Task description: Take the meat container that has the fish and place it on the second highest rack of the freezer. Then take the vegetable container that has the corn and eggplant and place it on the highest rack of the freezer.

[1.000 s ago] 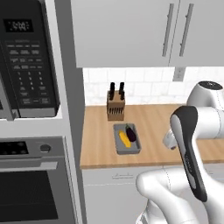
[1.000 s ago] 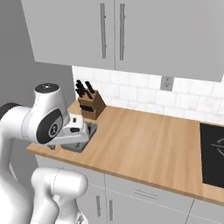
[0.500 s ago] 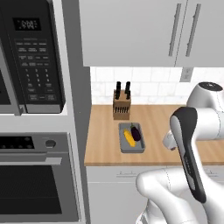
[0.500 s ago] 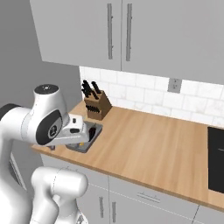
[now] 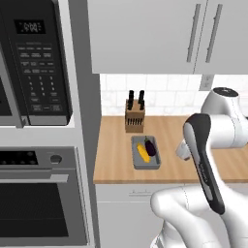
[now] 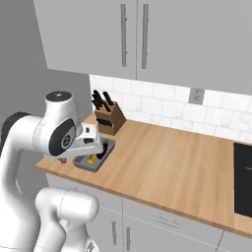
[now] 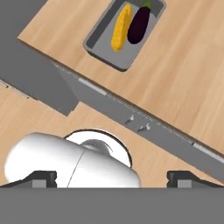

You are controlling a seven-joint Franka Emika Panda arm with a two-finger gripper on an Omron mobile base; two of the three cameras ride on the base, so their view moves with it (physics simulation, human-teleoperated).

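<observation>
A grey vegetable container [image 5: 136, 159] sits on the wooden counter near its front edge, in front of the knife block. Inside lie the yellow corn [image 5: 142, 152] and the dark purple eggplant [image 5: 150, 147] side by side. The hand view looks down on that container [image 7: 101, 43], with corn [image 7: 120, 27] and eggplant [image 7: 139, 24] at the top. My gripper [image 7: 113, 178] is open and holds nothing; it hangs in front of the counter edge, well short of the container [image 6: 87, 166]. The fish, the freezer and its racks are out of view.
A knife block [image 5: 134, 116] stands against the tiled wall behind the container. A microwave [image 5: 36, 63] and a wall oven [image 5: 38, 203] fill the tall unit at the left. Upper cabinets [image 6: 133, 37] hang over the counter. A black cooktop [image 6: 243, 177] lies far right.
The whole picture has shifted slightly to the right, so the base has moved along the counter. The container has not moved on the counter. The gripper has stayed open.
</observation>
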